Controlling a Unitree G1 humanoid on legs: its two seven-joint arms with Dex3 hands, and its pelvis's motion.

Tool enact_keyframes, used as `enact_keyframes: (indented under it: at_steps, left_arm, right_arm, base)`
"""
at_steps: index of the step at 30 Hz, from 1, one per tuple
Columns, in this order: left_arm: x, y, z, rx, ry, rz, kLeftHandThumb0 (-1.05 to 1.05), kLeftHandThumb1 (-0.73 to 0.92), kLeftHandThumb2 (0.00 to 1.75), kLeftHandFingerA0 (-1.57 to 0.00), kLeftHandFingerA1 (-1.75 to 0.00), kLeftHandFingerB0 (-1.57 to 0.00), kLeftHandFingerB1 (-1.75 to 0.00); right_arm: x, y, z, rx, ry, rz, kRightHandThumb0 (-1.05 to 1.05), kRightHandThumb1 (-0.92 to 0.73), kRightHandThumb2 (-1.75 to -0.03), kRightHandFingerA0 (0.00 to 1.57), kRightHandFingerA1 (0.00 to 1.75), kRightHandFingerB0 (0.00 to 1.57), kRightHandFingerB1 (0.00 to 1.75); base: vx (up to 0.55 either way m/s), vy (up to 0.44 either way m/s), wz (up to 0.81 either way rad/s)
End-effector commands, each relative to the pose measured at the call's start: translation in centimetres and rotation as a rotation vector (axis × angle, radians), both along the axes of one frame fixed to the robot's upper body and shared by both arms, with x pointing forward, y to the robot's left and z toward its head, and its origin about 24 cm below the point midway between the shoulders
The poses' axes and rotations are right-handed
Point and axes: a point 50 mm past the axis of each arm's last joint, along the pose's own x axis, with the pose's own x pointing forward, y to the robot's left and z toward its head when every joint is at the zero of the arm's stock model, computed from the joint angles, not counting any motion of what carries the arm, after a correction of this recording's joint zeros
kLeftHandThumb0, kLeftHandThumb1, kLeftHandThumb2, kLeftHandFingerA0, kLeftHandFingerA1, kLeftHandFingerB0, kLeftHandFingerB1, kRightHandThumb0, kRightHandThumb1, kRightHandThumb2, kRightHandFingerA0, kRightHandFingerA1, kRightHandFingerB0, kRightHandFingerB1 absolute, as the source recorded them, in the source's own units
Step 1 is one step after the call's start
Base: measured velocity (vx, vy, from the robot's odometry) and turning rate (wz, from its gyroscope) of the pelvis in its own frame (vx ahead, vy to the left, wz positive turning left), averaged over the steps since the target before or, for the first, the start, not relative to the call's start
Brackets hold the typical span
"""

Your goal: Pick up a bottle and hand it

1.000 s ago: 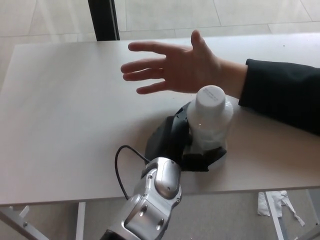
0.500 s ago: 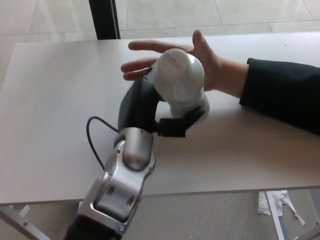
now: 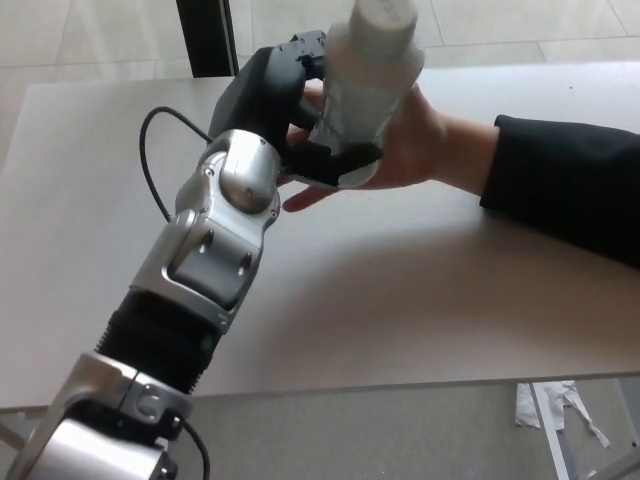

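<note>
Head view: left hand outstretched, fingers around bottle over person's palm.

The left arm ran from the lower left of the frame up toward the top centre. Its left hand was closed, black fingers wrapped round something held upright. No right hand showed anywhere in the head view.
</note>
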Motion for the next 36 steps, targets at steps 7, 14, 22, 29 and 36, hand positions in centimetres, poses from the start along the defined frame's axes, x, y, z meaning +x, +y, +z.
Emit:
enact_keyframes:
  at_steps: [7, 14, 22, 29, 36]
  left_arm:
    - [1.9, 1.6, -2.0, 0.155, 0.110, 0.099, -0.24, 0.73, 0.70, -0.71, -1.23, -0.64, -0.68]
    - [1.7, 1.9, -3.8, 0.093, 0.148, 0.160, -0.20, 0.72, 0.84, -0.74, -1.65, -0.68, -1.14]
    - [1.8, 2.0, -4.1, 0.070, 0.152, 0.184, -0.26, 0.73, 0.79, -0.74, -1.59, -0.66, -1.01]
    - [2.0, 1.7, -3.8, 0.059, 0.161, 0.190, -0.23, 0.70, 0.68, -0.71, -1.54, -0.65, -0.77]
    - [2.7, 2.2, 0.0, 0.181, 0.305, 0.039, -0.75, 0.58, 0.58, -0.12, -0.58, 0.00, 0.00]
  right_arm:
    - [1.1, 0.7, 0.3, 0.004, -0.014, 0.016, -0.67, -0.54, -0.58, 0.93, 1.27, 0.43, 0.49]
    - [1.7, 1.2, 0.3, 0.043, -0.040, 0.010, -0.65, -0.52, -0.58, 0.92, 1.37, 0.45, 0.50]
    - [2.1, 1.4, 0.7, 0.029, -0.046, 0.028, -0.68, -0.52, -0.58, 0.91, 1.30, 0.41, 0.52]
    - [1.8, 1.2, 0.6, 0.017, -0.036, 0.021, -0.65, -0.53, -0.57, 0.91, 1.13, 0.43, 0.50]
    - [1.4, 1.0, 0.4, 0.019, -0.026, 0.015, -0.66, -0.53, -0.56, 0.90, 1.09, 0.40, 0.47]
  base:
    - [0.00, 0.000, 0.00]
    - [0.00, 0.000, 0.00]
    - [0.00, 0.000, 0.00]
    - [0.00, 0.000, 0.00]
    - [0.00, 0.000, 0.00]
